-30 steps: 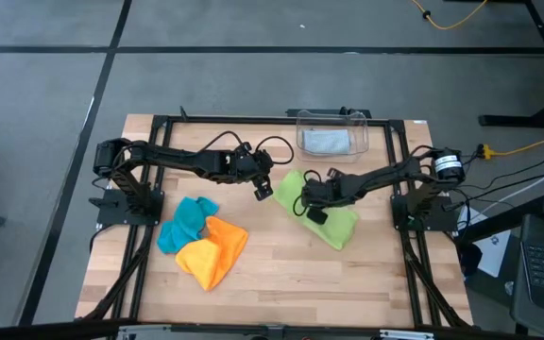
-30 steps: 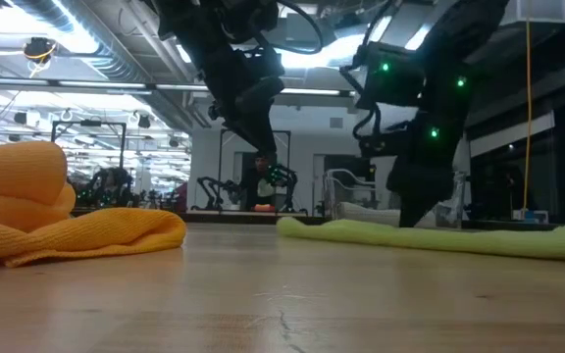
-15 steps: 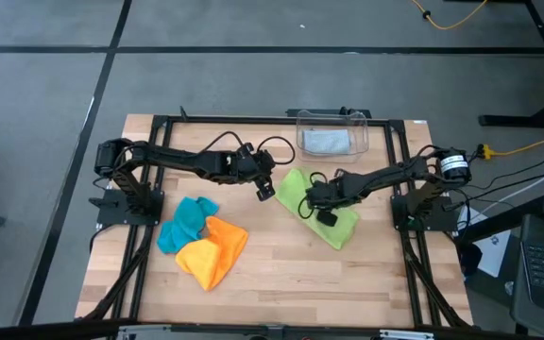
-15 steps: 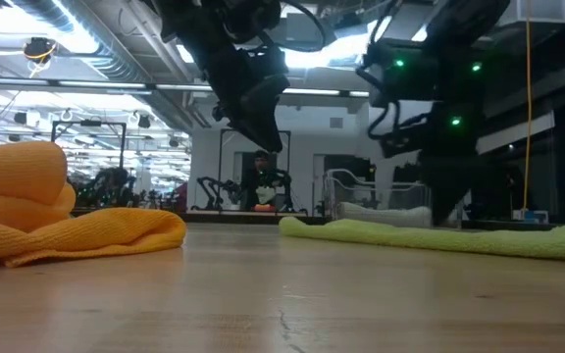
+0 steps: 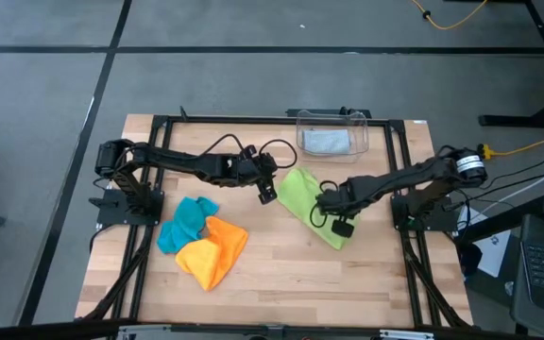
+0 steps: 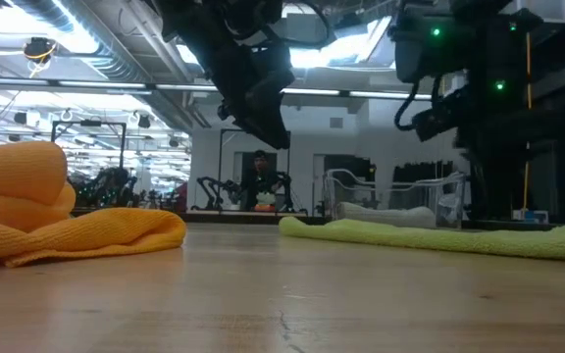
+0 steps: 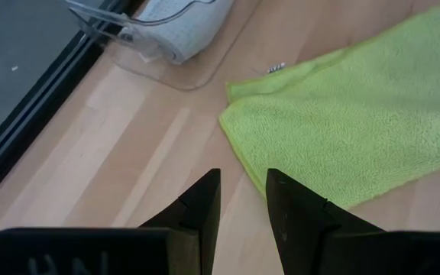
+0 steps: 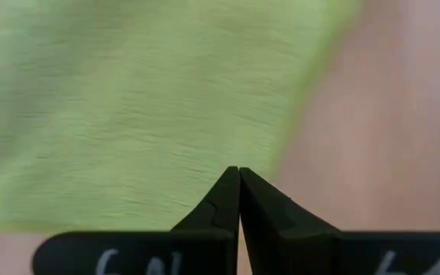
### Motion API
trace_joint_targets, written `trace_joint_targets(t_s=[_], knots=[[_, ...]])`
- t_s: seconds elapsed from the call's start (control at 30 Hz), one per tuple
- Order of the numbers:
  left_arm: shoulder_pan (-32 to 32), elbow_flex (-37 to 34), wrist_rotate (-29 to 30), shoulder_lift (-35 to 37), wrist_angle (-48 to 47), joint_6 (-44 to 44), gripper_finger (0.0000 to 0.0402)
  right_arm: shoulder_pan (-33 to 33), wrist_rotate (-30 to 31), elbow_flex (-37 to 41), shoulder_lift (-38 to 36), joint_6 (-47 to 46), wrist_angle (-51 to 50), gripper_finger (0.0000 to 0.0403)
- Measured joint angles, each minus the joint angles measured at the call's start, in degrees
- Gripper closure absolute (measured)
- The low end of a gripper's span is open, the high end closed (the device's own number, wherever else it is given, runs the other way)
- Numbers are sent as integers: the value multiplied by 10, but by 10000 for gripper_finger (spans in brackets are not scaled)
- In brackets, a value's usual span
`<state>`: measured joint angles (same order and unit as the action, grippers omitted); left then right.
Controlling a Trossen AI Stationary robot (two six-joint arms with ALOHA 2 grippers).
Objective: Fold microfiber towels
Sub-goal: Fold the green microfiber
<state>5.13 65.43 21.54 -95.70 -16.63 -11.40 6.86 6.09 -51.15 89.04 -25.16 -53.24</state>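
Lime green towel (image 5: 317,205) is lying folded on the wooden table (image 5: 281,274) in the high view, right of centre, running diagonally. Left gripper (image 5: 267,194) is hanging just beside the towel's upper-left edge. Right gripper (image 5: 327,210) is sitting over the towel's lower-right part. Teal towel (image 5: 186,223) and orange towel (image 5: 212,249) are lying bunched and touching each other on the table's left half. Grey towel (image 5: 326,142) is resting inside the clear bin (image 5: 331,131) at the far edge.

Low view: orange towel (image 6: 62,218) is heaping up at the left; green towel (image 6: 435,237) is lying flat and long at the right. Left gripper (image 6: 263,123) is hanging clear above the table surface. Bin (image 6: 390,199) is showing behind the green towel.

Left wrist view: the 2 fingers (image 7: 197,212) are standing slightly parted with a narrow gap, holding nothing, above bare wood just beside the green towel's (image 7: 350,130) corner. Bin (image 7: 166,30) with the grey towel (image 7: 176,27) is sitting beyond.

Right wrist view: the 2 fingers (image 8: 260,206) are pressing together, tips touching, nothing between them, with the green towel (image 8: 151,107) filling most of the space beneath and bare table (image 8: 403,137) alongside.
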Motion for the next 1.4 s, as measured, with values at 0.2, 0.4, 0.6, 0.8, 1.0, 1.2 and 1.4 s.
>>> trace_joint_targets(t_s=[0.2,0.4,0.6,0.8,1.0,1.2,1.4], knots=[[0,0,0,0,0,0,302,21,-84,60,15,45,111,389],[0,0,0,0,0,0,302,26,-144,81,24,61,275,389],[0,0,1,0,0,0,302,26,-105,77,66,62,474,390],[0,0,1,0,-1,-1,302,23,-107,42,127,50,533,399],[0,0,1,0,-3,-2,302,32,-172,-15,101,110,451,386],[0,0,1,0,2,-2,302,62,-172,-24,74,134,341,383],[4,0,-4,1,40,0,302,122,-104,-10,79,134,353,382]])
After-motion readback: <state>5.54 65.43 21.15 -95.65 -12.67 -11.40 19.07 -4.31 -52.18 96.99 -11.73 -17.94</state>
